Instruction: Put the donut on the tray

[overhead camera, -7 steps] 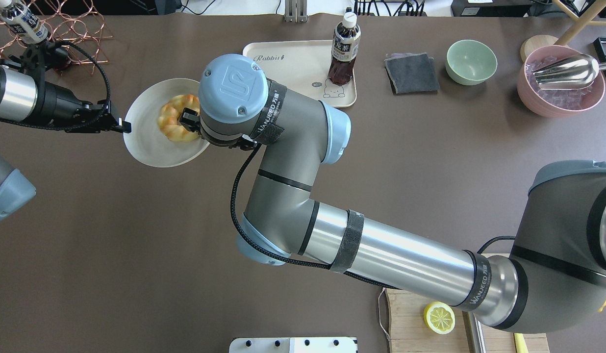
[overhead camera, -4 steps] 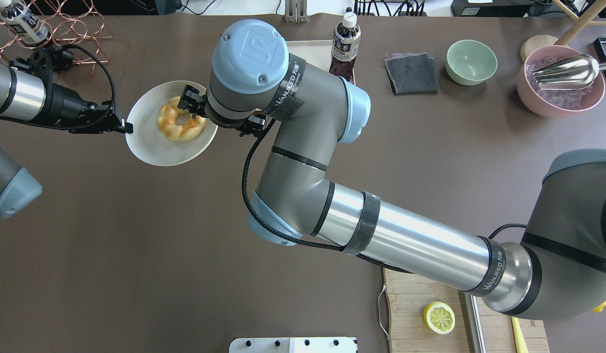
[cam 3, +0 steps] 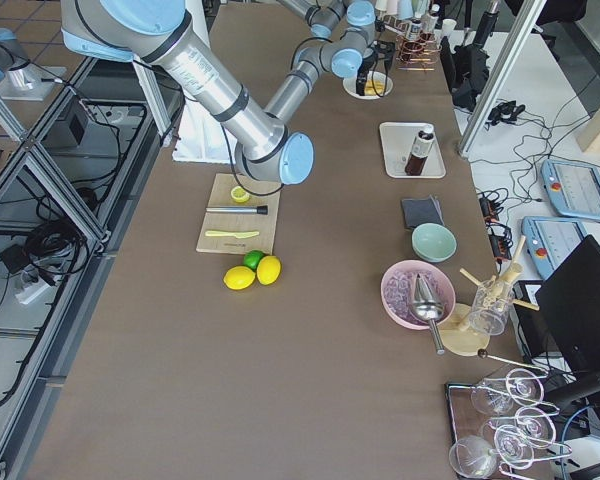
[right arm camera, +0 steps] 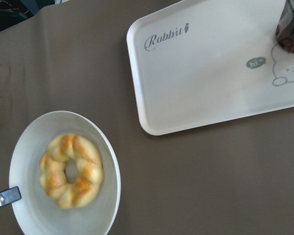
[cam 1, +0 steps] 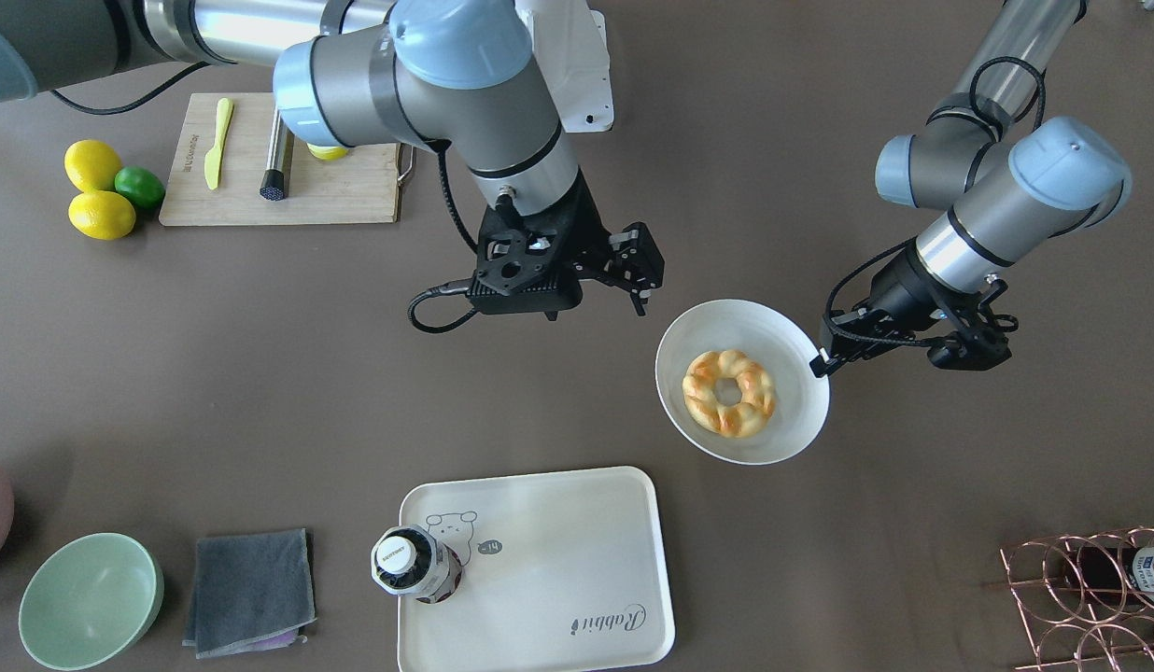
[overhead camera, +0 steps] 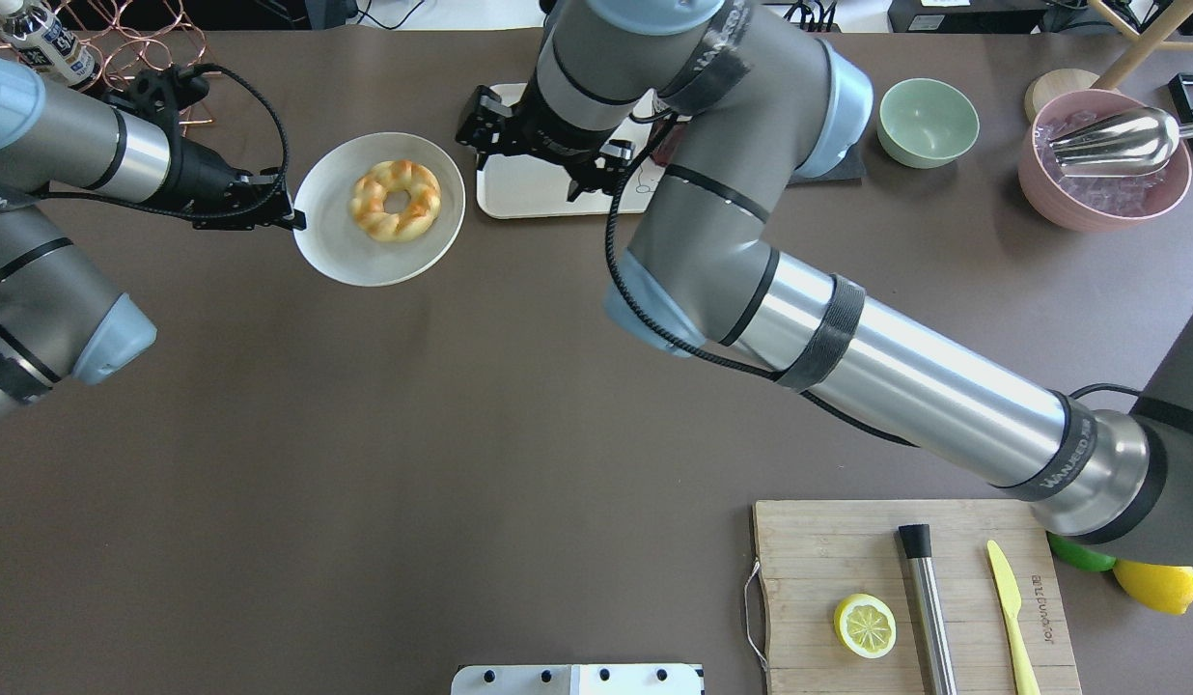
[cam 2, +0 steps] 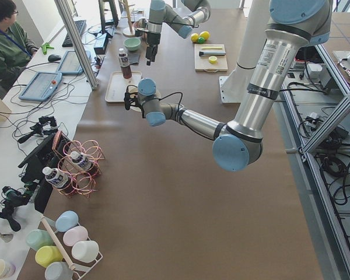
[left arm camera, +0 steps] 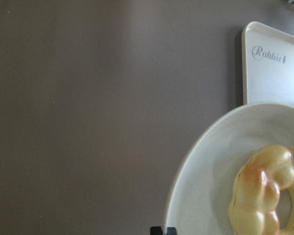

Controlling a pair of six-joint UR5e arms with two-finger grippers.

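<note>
Left gripper [overhead camera: 292,222] is clamped on the left rim of the round white plate [overhead camera: 360,259]. In the left wrist view I see its fingertips [left arm camera: 162,230] pinched together at the plate's edge. The plate is held well off the table.

The donut [overhead camera: 425,208] lies flat in the middle of that plate. Neither gripper touches it, and it is not on the tray.

Right gripper [cam 1: 640,285] hangs high over the table and holds nothing. Its jaws look parted, and no fingertips show in its own wrist view. It sits to the right of the plate, apart from the donut, and touches neither plate nor tray.

The tray [cam 1: 558,551] lies flat toward the far side of the table, just right of the plate, with a strip of bare table between them. A dark drink bottle [cam 1: 414,565] stands upright on the tray's right part, beside the bear drawing.

Farther right along the far side are a folded grey cloth [cam 1: 250,588], a green bowl [cam 1: 90,597], and a pink bowl [overhead camera: 1103,183] with a metal scoop in it.

Near right is a wooden cutting board [overhead camera: 828,550] with a lemon half [overhead camera: 865,625], a steel bar and a yellow knife on it.

In the far left corner a copper wire rack [cam 1: 1081,597] holds a bottle.
</note>
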